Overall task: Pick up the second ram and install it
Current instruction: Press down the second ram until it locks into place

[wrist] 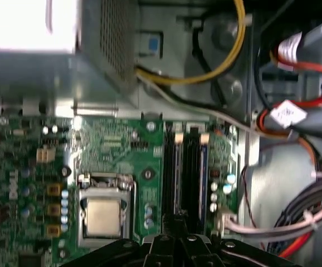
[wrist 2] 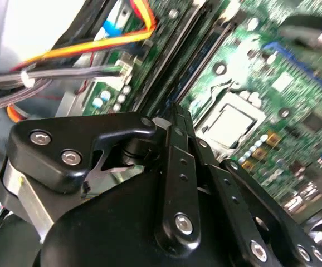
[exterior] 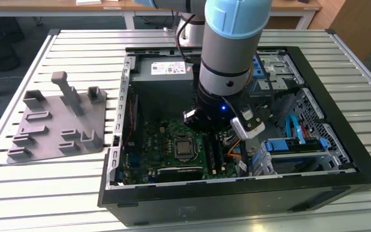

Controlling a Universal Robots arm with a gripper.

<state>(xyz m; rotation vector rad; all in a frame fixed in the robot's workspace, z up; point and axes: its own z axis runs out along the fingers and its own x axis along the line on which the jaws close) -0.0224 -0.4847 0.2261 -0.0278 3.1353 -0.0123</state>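
My gripper [exterior: 206, 131] is down inside the open computer case [exterior: 118, 145], over the green motherboard [exterior: 156, 140]. In both wrist views its black fingers [wrist 2: 176, 119] are pressed together, with nothing visible between them. The gripper's tip [wrist: 177, 221] hovers just over the long black memory slots [wrist: 184, 167]. A slim stick with a blue edge [wrist: 202, 167] stands seated in the slot row, also seen as a bluish strip [wrist 2: 205, 61]. I cannot tell whether this stick is the second ram.
The CPU socket [wrist: 102, 214] lies beside the slots. Yellow and orange cables [wrist: 228, 55] and a grey cable bundle [wrist: 294, 219] run close by. The power supply [exterior: 163, 70] fills the case's far end. A grey fixture plate [exterior: 60, 121] lies on the table at the exterior view's left.
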